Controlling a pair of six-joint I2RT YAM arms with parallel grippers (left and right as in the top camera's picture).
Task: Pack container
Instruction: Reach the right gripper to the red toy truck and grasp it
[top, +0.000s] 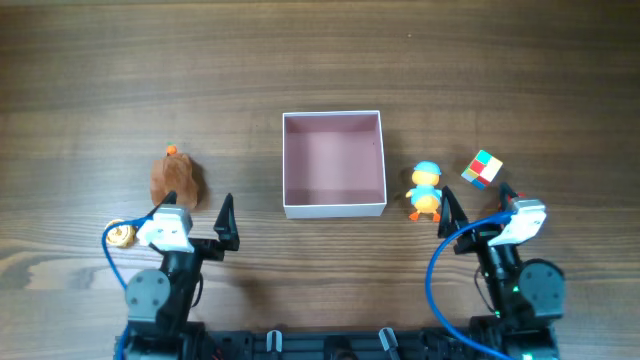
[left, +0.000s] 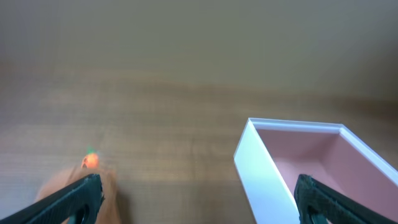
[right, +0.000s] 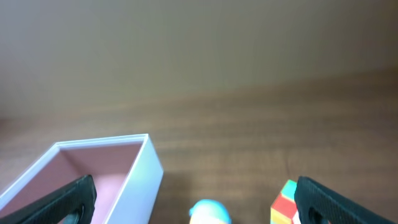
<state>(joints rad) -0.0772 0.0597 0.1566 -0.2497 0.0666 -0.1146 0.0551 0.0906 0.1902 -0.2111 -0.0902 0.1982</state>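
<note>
The container (top: 334, 209), a square shallow box with white walls and a pink inside, sits at the table's middle and holds nothing. It also shows in the left wrist view (left: 261, 171) and the right wrist view (right: 140, 171). A brown toy with an orange top (top: 176, 179) lies left of it, seen at the left wrist view's lower left (left: 91, 161). A yellow duck with a blue cap (top: 426, 191) and a multicoloured cube (top: 482, 168) lie right of it; both show in the right wrist view, duck (right: 209, 213) and cube (right: 285, 200). My left gripper (top: 196, 215) and right gripper (top: 478, 206) are open and empty near the front edge.
A small gold round object (top: 121, 236) lies by the left arm's base. Blue cables loop beside both arm bases. Bare wooden table stretches behind the container.
</note>
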